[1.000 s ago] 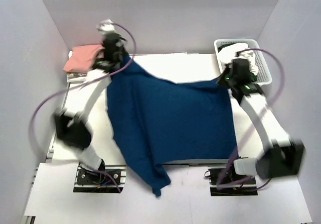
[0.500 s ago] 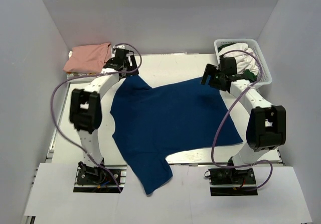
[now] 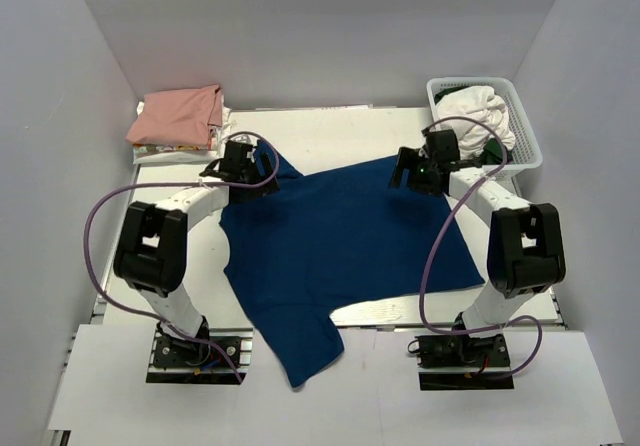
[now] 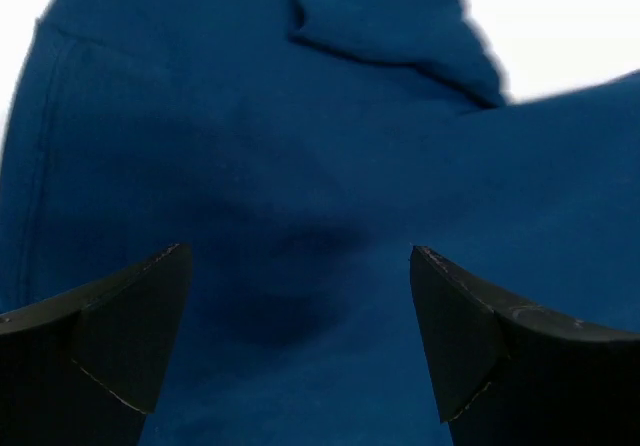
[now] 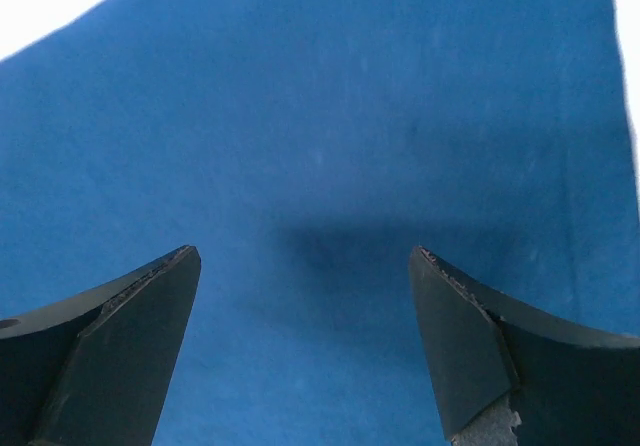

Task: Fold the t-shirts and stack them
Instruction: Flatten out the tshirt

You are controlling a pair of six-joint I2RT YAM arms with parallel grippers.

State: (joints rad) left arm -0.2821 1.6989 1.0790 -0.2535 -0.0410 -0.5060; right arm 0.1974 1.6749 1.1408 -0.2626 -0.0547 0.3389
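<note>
Both arms bent low over far corners of blue shirt [image 3: 350, 236]. Left gripper [image 4: 300, 261] and right gripper [image 5: 302, 258] spread wide, holding nothing.

The blue shirt [image 3: 345, 236] covers most of the table [image 3: 340, 128], leaving bare white strips along the far edge and down both sides where a gripper could pass. The pink shirt [image 3: 178, 114] fills the far left corner, the basket [image 3: 527, 136] the far right. Walls [image 3: 320, 36] close in on three sides. The left gripper [image 3: 248, 166] and right gripper [image 3: 412, 171] sit low over the cloth, fingers spread, and purple cables [image 3: 88, 231] loop outward beside each arm.
</note>
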